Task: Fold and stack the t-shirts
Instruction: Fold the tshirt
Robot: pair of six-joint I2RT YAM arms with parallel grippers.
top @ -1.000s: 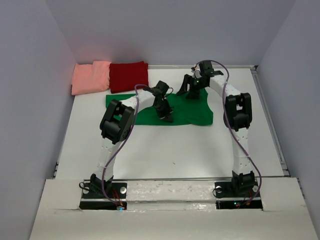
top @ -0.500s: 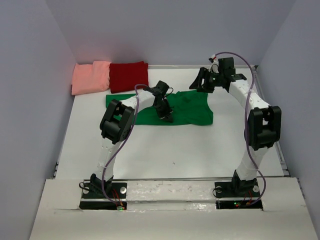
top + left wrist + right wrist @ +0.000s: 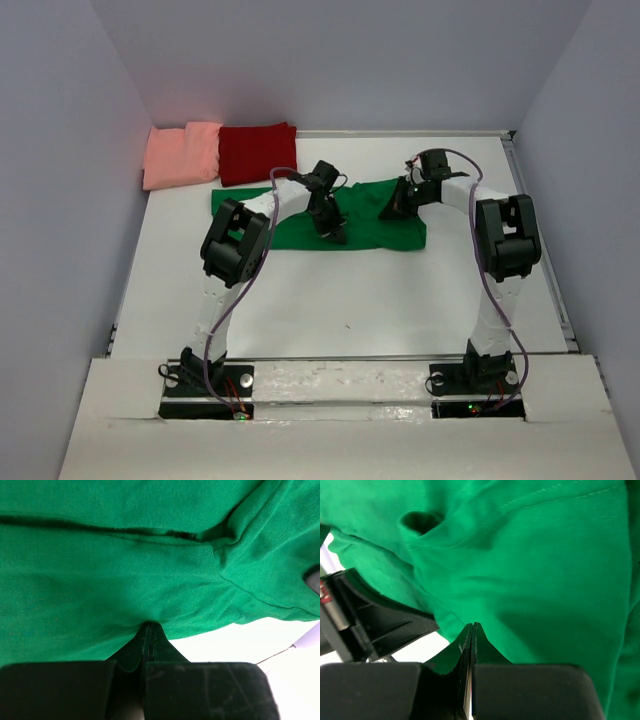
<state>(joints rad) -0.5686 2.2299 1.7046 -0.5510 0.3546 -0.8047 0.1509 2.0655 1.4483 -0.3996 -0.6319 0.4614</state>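
The bright green t-shirt (image 3: 370, 228) lies flat across the middle of the table as a wide rectangle, and it fills the left wrist view (image 3: 125, 555) and the right wrist view (image 3: 535, 555). My left gripper (image 3: 335, 236) (image 3: 148, 626) is shut, its tips down against the shirt just inside the near edge. My right gripper (image 3: 392, 208) (image 3: 472, 625) is shut too, tips on the cloth at the shirt's right part. No cloth shows between either pair of fingers. The salmon-pink t-shirt (image 3: 180, 153) and dark red t-shirt (image 3: 257, 152) lie folded side by side at the back left.
Walls close in the white table (image 3: 330, 300) on the left, back and right. A metal rail (image 3: 540, 250) runs along the right edge. The two folded shirts sit against the back wall, the dark red one just behind the green shirt's left corner.
The right arm swung up and right, then came back down onto the green shirt's right part, and its gripper went from open to shut. The left arm has not moved.
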